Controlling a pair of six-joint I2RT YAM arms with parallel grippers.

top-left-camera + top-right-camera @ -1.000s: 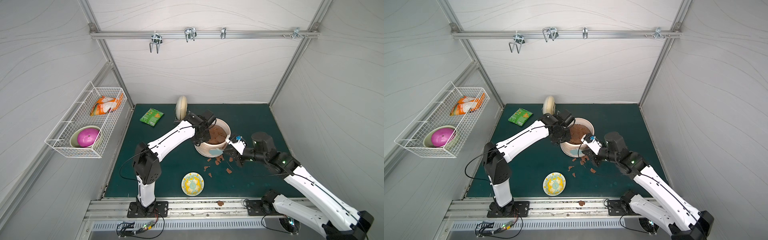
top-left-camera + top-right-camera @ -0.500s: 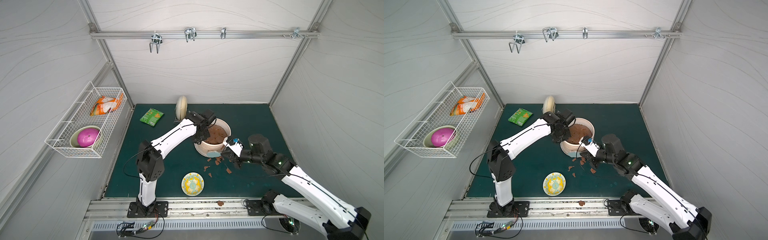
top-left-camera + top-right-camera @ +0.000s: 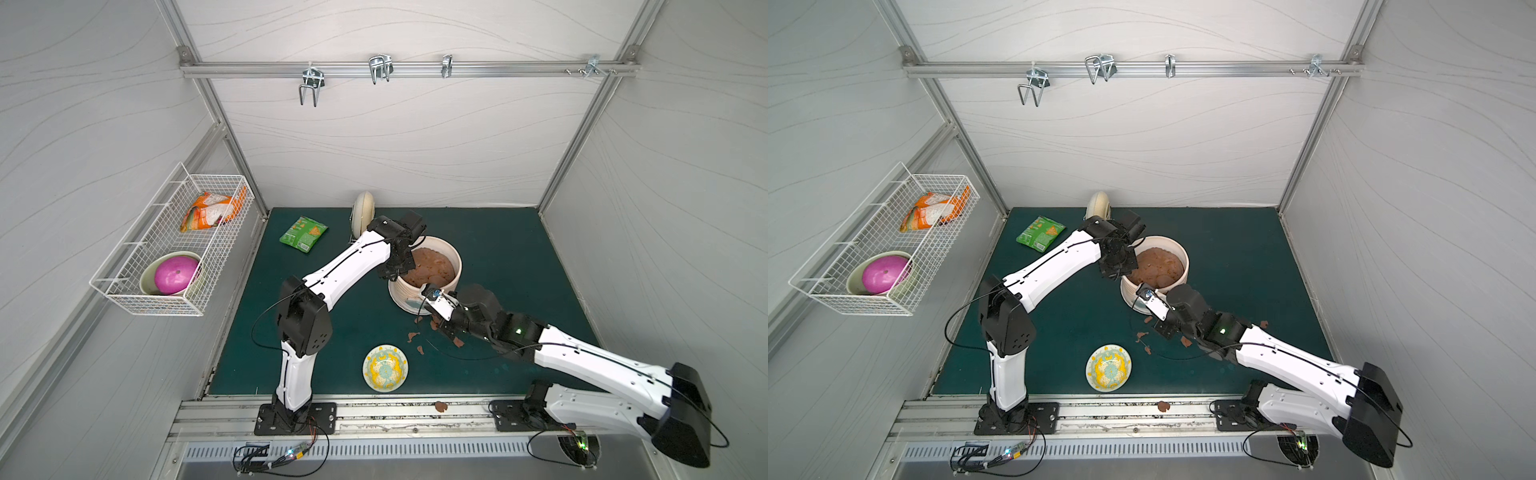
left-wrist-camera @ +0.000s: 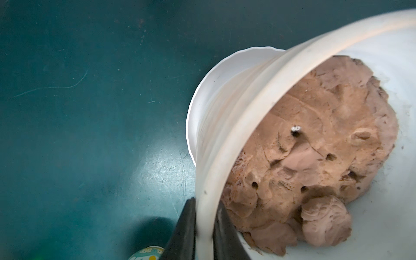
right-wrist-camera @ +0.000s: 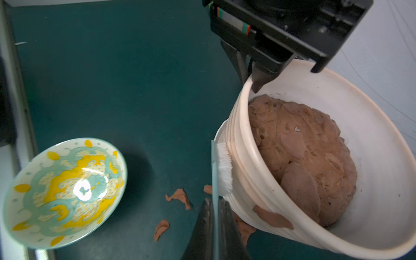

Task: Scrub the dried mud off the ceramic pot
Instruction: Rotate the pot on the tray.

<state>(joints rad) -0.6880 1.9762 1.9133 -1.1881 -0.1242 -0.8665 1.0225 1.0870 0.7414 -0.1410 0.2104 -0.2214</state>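
The cream ribbed ceramic pot [image 3: 400, 293] [image 3: 1185, 259] stands mid-mat, filled with brown soil. My left gripper [image 3: 395, 272] [image 4: 204, 202] is shut on the pot's rim [image 4: 247, 117], one finger outside and one inside. Its black jaws [image 5: 252, 81] also show in the right wrist view. My right gripper [image 5: 215, 202] is shut on a thin light-blue brush [image 5: 224, 168], with the white bristles pressed against the pot's near wall [image 5: 247, 180]. One dried mud patch [image 5: 272, 217] clings low on that wall. Loose flakes [image 5: 179, 197] [image 3: 412, 336] lie on the mat below.
A yellow-patterned dish [image 3: 385, 368] [image 5: 65, 191] sits near the front edge. A green packet [image 3: 303, 233] and a cream disc on edge [image 3: 365, 210] are at the back. A wire basket [image 3: 174, 249] hangs on the left wall. One flake [image 3: 439, 405] lies on the front rail.
My left gripper has stayed closed on the pot's rim. My right arm has moved the brush to the left along the pot's near wall.
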